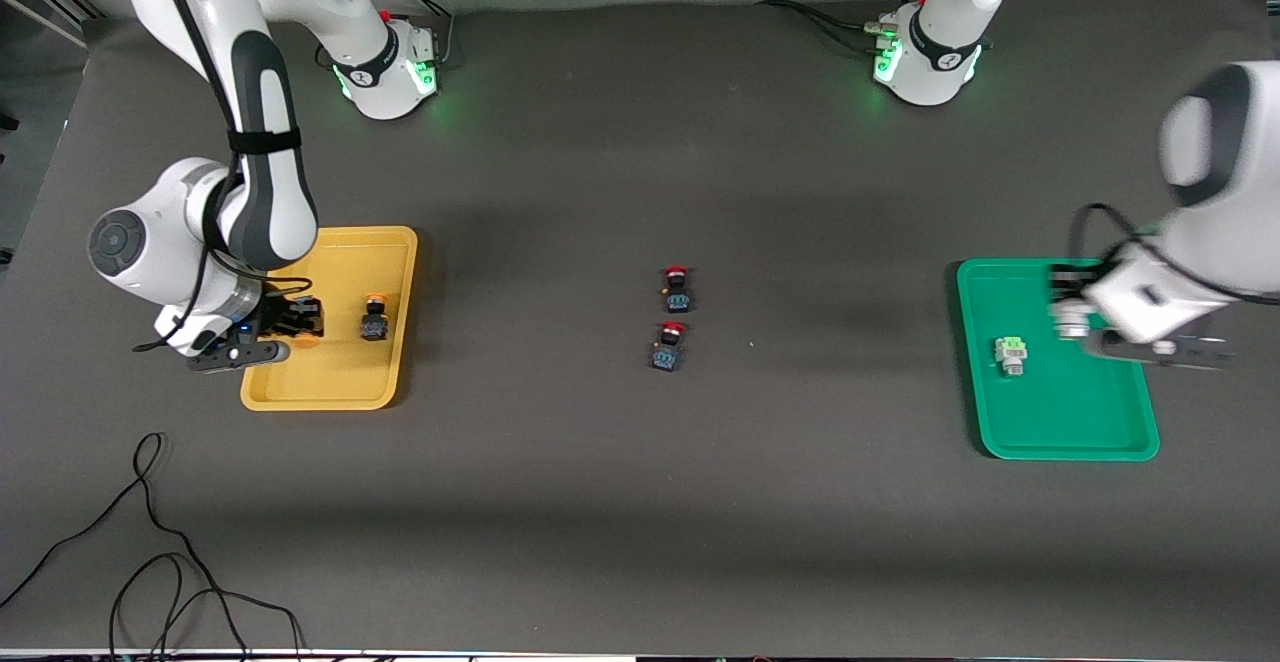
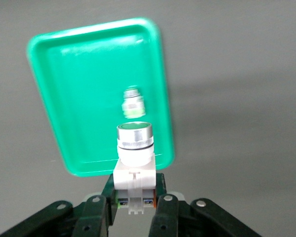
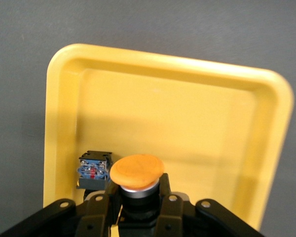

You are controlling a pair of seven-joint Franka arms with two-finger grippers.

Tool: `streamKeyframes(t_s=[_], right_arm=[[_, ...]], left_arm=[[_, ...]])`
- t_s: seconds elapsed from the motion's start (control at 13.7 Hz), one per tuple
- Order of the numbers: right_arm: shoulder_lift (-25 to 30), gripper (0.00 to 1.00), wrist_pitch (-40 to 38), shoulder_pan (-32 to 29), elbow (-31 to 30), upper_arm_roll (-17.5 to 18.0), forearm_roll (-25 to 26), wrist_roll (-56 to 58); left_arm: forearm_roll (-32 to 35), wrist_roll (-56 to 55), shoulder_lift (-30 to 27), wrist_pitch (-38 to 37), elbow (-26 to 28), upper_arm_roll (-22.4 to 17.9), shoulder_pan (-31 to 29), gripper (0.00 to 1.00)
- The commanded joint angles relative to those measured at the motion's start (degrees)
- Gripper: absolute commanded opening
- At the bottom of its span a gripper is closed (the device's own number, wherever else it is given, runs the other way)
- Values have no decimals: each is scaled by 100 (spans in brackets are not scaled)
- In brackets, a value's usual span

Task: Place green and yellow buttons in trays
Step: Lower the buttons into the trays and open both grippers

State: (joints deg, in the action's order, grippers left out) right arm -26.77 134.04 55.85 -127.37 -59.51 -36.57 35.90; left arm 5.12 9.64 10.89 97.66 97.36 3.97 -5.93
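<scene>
Left gripper (image 2: 133, 210): over the green tray (image 1: 1060, 432), my fingers clamped on a green button (image 2: 133, 148).
Right gripper (image 3: 135, 207): over the yellow tray (image 1: 330, 392), my fingers clamped on a yellow button (image 3: 136, 173).
Green tray: holds one white-grey button (image 1: 1011, 354).
Yellow tray: holds one yellow-capped button (image 1: 374, 320).

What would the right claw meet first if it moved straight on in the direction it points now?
Probably the yellow tray floor: the right claw, shut on an orange-capped button, points down into it. Depth is unclear.
</scene>
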Motion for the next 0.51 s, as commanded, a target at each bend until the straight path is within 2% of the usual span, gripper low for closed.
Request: streamKeyframes(t_s=[0.0,0.15,0.29,0.44], right_arm=[[-688,0,149,84,19,1,-1016,803],[-926,0,306,58,11,141,-1300,971],[-1067,0,386,49,11,220,-1318,972],[-1111,0,387,40,20,221,-1318,972]], left_arm=[[156,582,88,401,326,104,-600,0],[200,741,185,1059,834,104,-944,0],[200,750,282,1911,1458,104,-1155,0],[200,724,702,2458,1637,104,-1252,0]])
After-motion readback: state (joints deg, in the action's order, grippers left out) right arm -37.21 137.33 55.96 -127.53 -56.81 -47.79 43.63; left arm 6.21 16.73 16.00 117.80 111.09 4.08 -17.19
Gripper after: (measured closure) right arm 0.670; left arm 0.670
